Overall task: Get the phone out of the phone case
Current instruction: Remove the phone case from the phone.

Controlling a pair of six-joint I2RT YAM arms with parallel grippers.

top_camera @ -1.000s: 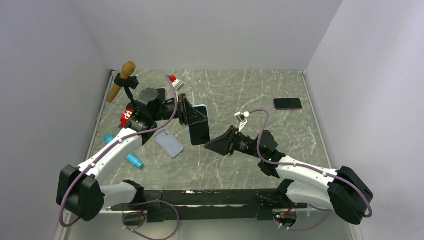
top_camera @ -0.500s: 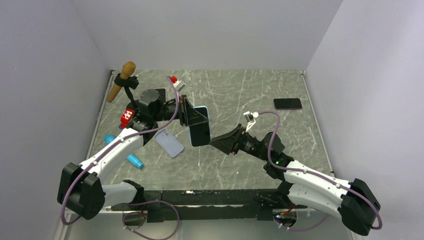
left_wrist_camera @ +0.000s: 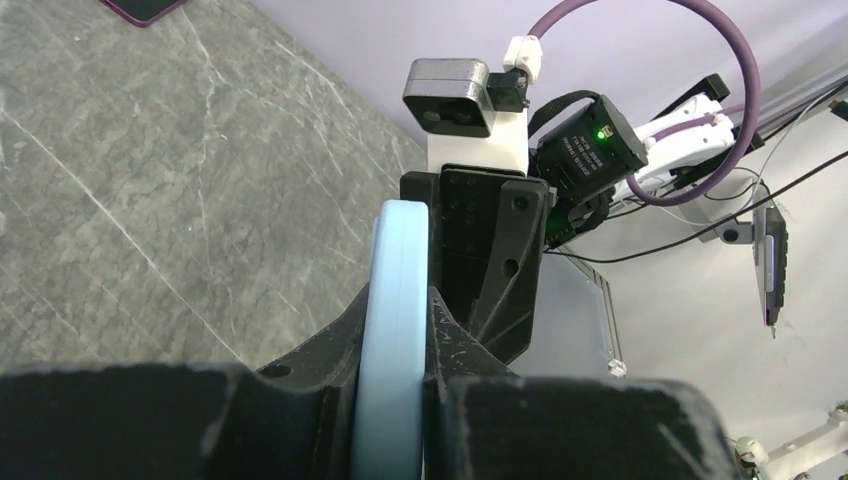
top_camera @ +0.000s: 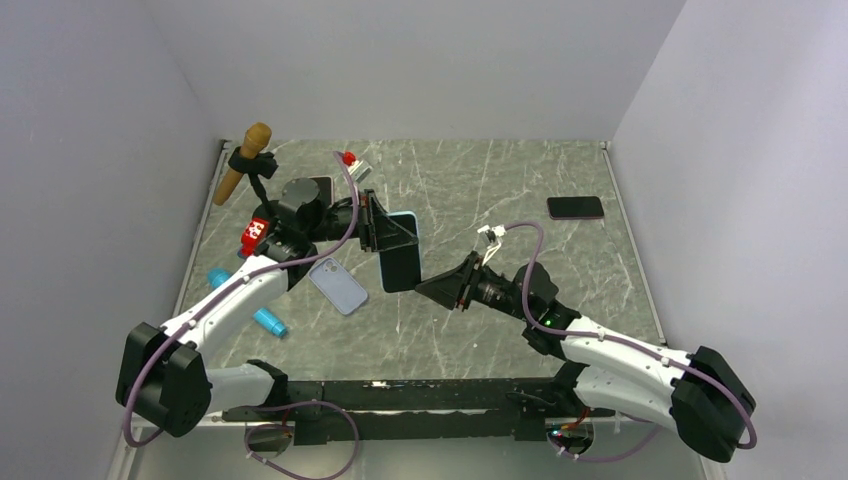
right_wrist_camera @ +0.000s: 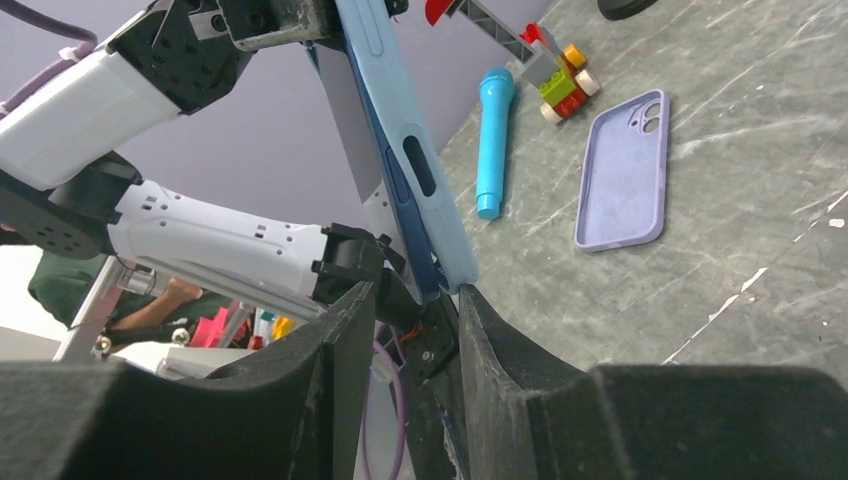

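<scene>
**Grey marbled surface, most things on its left side**

The surface [top_camera: 480, 180] is grey with pale veins, like stone. A lilac phone case [top_camera: 338, 285] lies flat on it, left of centre. Left of the case and nearer the front edge lies a blue toy microphone [top_camera: 268, 321] on its side, partly hidden. A small toy of coloured bricks [right_wrist_camera: 560, 80] sits near the case, by the microphone's head. Far behind the case, near the back-left corner, is a tilted wooden-handled tool [top_camera: 243, 163]. A small red-and-silver piece [top_camera: 350, 160] sits on the left arm. A dark phone [top_camera: 575, 207] lies flat, well apart to the case's right.
</scene>
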